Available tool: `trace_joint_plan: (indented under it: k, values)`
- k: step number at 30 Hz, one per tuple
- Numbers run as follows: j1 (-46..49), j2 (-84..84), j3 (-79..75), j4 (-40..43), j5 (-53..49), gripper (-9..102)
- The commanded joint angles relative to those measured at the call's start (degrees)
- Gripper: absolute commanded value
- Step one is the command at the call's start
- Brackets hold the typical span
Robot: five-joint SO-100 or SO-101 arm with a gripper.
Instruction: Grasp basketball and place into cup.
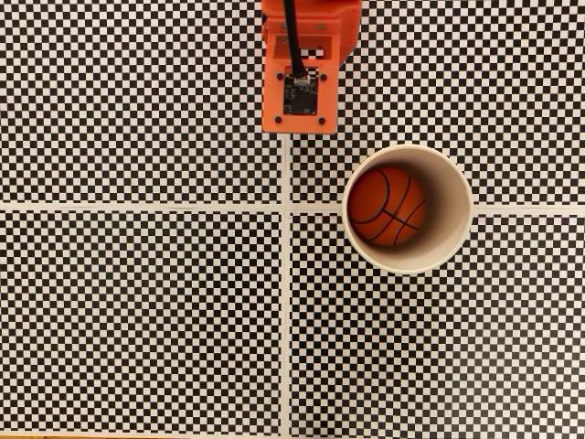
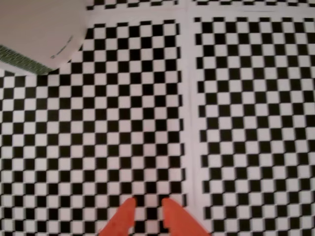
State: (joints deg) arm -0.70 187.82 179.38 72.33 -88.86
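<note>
So from the fixed view you mostly get my arm (image 1: 302,69), the orange boxy bit with a small circuit board and a black cable on it, and it's cut off by the top edge, so the rest of me is out of frame. My fingers are tucked under that housing there, can't make them out at all from above.

Taking the cup (image 1: 408,208) as the landmark: it stands upright on the checkerboard mat (image 1: 137,320), and my arm is up and to the left of it, apart from it, not touching. The basketball (image 1: 386,207) is sitting down inside the cup, resting toward the left part of the bottom. Black seam lines show fine, but the near wall shades its lower edge a little.

The wrist view has my gripper (image 2: 146,202) poking in from the bottom edge: two orange fingertips (image 2: 124,216), only the tips showing, the rest cropped off. There's a narrow gap between them with plain checkerboard showing through, nothing pinched in there, so I'm let go and slightly parted. The cup (image 2: 42,32) pokes into the top left corner of that view, cut off by the edges and blurry, with a greenish band along its lower edge that I can't really identify. Its inside isn't visible from there.
</note>
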Motion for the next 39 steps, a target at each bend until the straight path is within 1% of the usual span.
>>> trace_joint_plan:
  k: [1,6,13,39]
  values:
    - [0.97,0.7,2.46,0.35,0.79,0]
    - [1.05,0.7,2.46,0.44,1.41,0]
    - [4.13,0.7,2.46,0.44,1.23,0]
    - [4.04,0.7,2.46,0.44,1.23,0]
